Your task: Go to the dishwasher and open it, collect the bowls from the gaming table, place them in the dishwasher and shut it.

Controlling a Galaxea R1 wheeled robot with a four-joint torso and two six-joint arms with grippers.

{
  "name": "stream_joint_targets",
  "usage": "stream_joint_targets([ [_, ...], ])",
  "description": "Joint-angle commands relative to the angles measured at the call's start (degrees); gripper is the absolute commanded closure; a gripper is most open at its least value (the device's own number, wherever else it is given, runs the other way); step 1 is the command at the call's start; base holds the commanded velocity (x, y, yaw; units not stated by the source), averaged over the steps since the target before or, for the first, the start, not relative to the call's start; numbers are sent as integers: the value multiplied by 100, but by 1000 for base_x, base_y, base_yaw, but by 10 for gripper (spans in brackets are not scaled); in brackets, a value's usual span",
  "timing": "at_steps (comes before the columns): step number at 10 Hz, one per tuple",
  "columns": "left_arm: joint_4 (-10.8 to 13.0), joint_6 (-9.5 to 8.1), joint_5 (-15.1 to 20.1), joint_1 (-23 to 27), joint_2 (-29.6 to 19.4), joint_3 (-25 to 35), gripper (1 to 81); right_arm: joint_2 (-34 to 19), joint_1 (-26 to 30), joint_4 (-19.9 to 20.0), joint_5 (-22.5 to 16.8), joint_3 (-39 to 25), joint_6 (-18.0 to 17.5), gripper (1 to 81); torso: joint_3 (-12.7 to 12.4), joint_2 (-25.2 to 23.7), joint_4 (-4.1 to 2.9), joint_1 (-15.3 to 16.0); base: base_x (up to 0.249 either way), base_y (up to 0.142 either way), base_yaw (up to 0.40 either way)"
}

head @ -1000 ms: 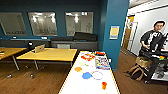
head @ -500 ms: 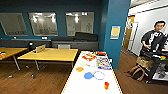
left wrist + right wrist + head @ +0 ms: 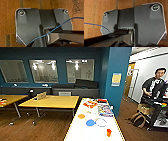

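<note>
The gaming table (image 3: 82, 133), long with a plain white top, stretches away from me in the lower middle of the head view. On it lie an orange bowl (image 3: 81, 116), a blue bowl (image 3: 90, 122), a pale bowl with a bluish rim (image 3: 101, 122) and a whitish bowl (image 3: 86, 111). A small orange cup (image 3: 109, 132) stands nearer, by the table's right edge. The dishwasher is out of view. Both wrist views look past the robot's dark plate onto brown wooden floor (image 3: 7, 22), with a thin blue cable (image 3: 52, 31) crossing.
Yellow wooden tables (image 3: 52, 101) stand left of the white table. A blue pillar (image 3: 117, 79) rises at its far right. A person with a control rig (image 3: 153, 89) and a backpack (image 3: 138, 119) are at the right. Colourful boxes (image 3: 105, 110) lie at the table's far end.
The whole head picture has shifted slightly: the scene has slid a little to the right, and with it the white table. The bowls have not moved on it.
</note>
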State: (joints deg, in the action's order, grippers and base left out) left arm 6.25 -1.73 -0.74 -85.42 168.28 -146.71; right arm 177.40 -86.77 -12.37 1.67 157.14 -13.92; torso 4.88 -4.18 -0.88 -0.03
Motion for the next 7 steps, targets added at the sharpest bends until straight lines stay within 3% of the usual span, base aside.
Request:
stream_joint_targets([
  [1, 34, 6, 303, 311, -40, 29, 10, 44, 287, -63, -264, -53, 47, 10, 0, 0, 0, 3, 0, 71, 0],
  [7, 43, 6, 303, 311, -40, 29, 10, 44, 305, -81, -272, -44, 39, 10, 2, 2, 0, 3, 0, 67, 0],
])
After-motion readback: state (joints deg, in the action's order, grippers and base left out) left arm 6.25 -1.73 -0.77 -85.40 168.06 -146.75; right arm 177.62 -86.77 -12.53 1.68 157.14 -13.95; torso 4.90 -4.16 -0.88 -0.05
